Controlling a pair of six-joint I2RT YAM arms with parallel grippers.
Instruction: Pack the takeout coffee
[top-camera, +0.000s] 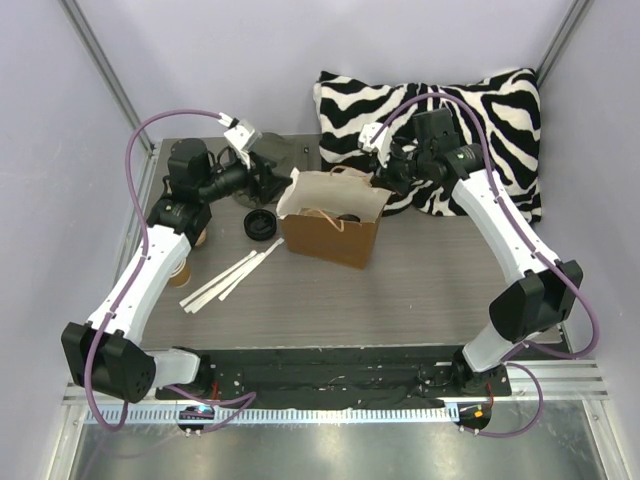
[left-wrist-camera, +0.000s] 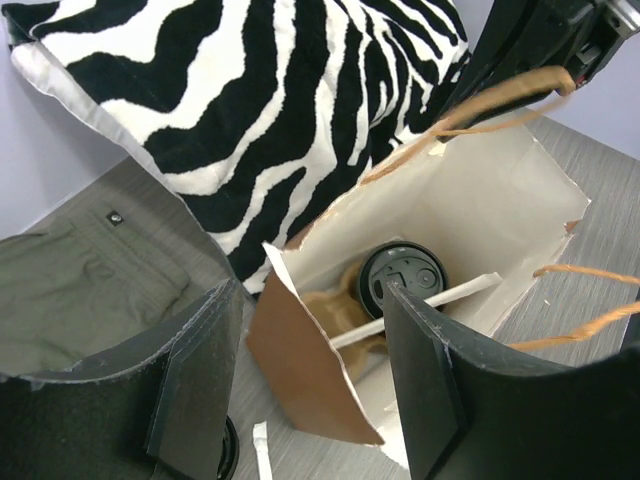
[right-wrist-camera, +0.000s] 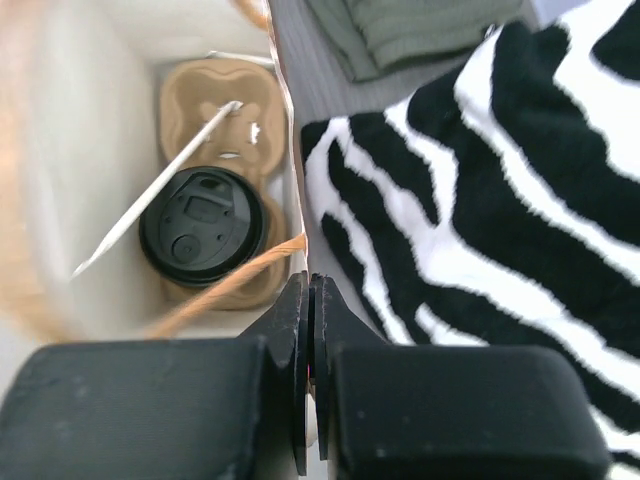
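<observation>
Coffee in a lidded cup (right-wrist-camera: 200, 225) already stands in one hole of the carrier (right-wrist-camera: 250, 80), down inside the bag (top-camera: 330, 240) at mid-table (top-camera: 430, 290). A wrapped straw (right-wrist-camera: 160, 195) leans across the other hole, which is empty.

The right gripper (right-wrist-camera: 310, 300) is pressed shut at the bag's far right rim. It seems to pinch the paper there, holding the mouth open. The left gripper (left-wrist-camera: 310, 295) hangs over the bag's far left corner, jaws about half spread with nothing between them.

A second cup (top-camera: 182, 270) sits near the left edge, partly under the left arm (top-camera: 150, 270). A loose lid (top-camera: 258, 222) lies just left of the bag.

I judge the packing half done. The next move calls for the left gripper to swing left and take the second cup without crushing it. It should then lower the cup into the free hole, with the bag held open by the right.
</observation>
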